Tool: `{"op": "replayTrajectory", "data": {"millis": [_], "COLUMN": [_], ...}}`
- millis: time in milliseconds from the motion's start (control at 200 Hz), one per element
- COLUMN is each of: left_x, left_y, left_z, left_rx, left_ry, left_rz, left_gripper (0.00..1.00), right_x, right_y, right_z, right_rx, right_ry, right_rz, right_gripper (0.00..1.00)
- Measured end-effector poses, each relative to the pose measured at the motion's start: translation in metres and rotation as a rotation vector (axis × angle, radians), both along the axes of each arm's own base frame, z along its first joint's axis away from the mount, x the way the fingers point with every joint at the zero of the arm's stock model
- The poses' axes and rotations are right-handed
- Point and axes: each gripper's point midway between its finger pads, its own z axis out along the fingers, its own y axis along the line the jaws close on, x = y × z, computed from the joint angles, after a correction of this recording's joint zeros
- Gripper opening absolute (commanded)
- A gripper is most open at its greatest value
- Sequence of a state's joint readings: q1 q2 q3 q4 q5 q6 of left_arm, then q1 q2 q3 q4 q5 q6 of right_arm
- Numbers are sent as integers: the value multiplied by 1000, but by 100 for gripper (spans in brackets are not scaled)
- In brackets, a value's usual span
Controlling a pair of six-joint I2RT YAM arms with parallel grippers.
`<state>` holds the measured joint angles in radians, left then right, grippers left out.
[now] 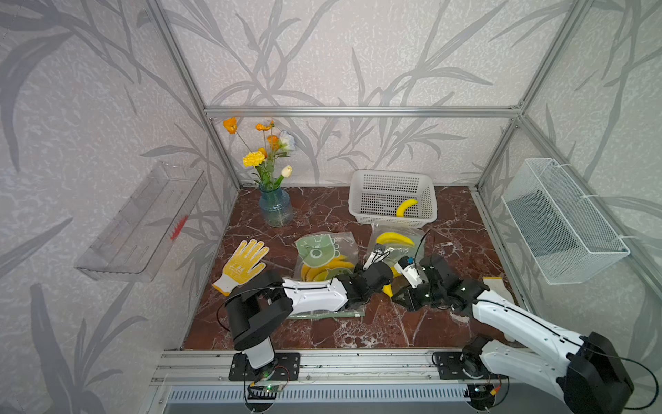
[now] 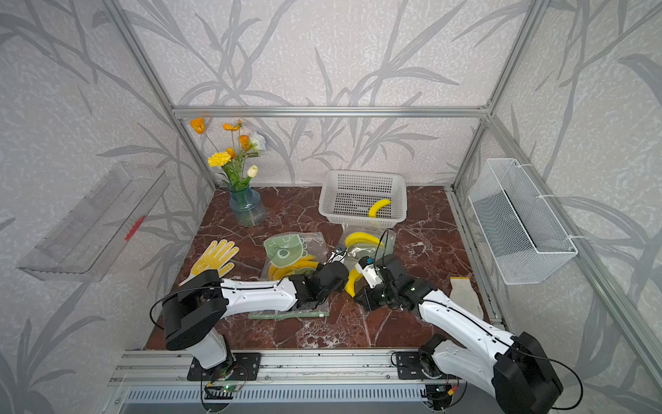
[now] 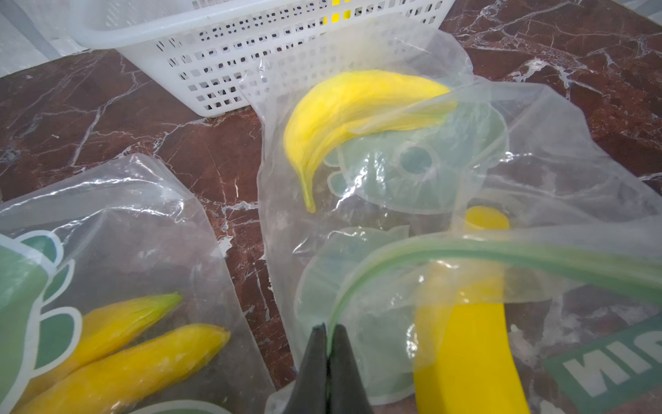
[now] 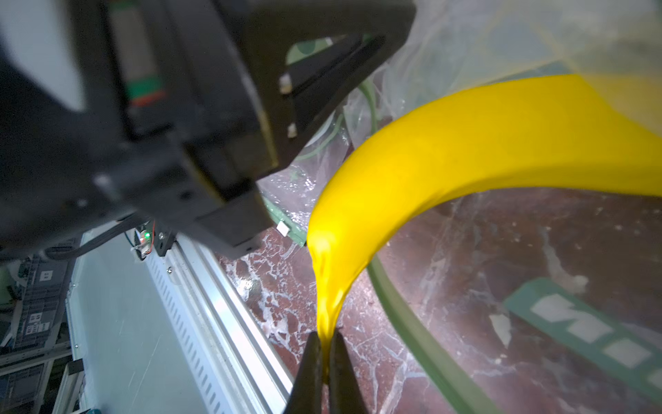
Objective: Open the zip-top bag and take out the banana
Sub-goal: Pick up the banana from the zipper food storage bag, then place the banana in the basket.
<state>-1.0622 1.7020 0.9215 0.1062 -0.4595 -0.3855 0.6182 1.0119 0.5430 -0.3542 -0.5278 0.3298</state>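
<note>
"Banana out yet?"
"Halfway. The stem end is clear of the bag and the rest is inside, near the middle of the surface. Right hand pinches the stem tip; left hand is clamped on the zip rim."
"Next?"
"Probably a steady pull toward six o'clock while the left anchors the bag — the basket sits at twelve."

1. We find a robotics lab test cell, not a lived-in room.
2. An aluminium frame carries wallpaper panels on three sides.
3. A left arm and a right arm are bolted to a metal rail along the marble-patterned desk edge.
4. A vase of flowers supplies home-like dressing.
</note>
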Motion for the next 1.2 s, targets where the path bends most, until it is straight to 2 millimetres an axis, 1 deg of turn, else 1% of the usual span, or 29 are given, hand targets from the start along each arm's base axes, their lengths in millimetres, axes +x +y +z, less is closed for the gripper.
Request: {"op": "replayTrajectory", "data": {"millis": [145,335,560,1000,1199], "left_x": [2,1,-2,-6,-4], "left_y": [-3,-6,-13,-26,-35], "left_z": [1,0,1,-6,-5], "left_rx": [-23,-39,-73,-128,-180], "left_ry": [9,24,45,111,148], "left_rz": [-11,-27,-54,-89,-96], "left_gripper": [0,0,0,0,0], "right_x": [-10,-19,-21,-26,-22], "right_y": [0,-5,-10,-16,-23], "right_z": [20,33,42,80,93], "right_rx": [72,130,164,287,319], "right_ry": [-30,-72,-103,-218,-257], "right_rz": [29,26,6,-26,-67], "right_gripper": [1,1,0,0,0]}}
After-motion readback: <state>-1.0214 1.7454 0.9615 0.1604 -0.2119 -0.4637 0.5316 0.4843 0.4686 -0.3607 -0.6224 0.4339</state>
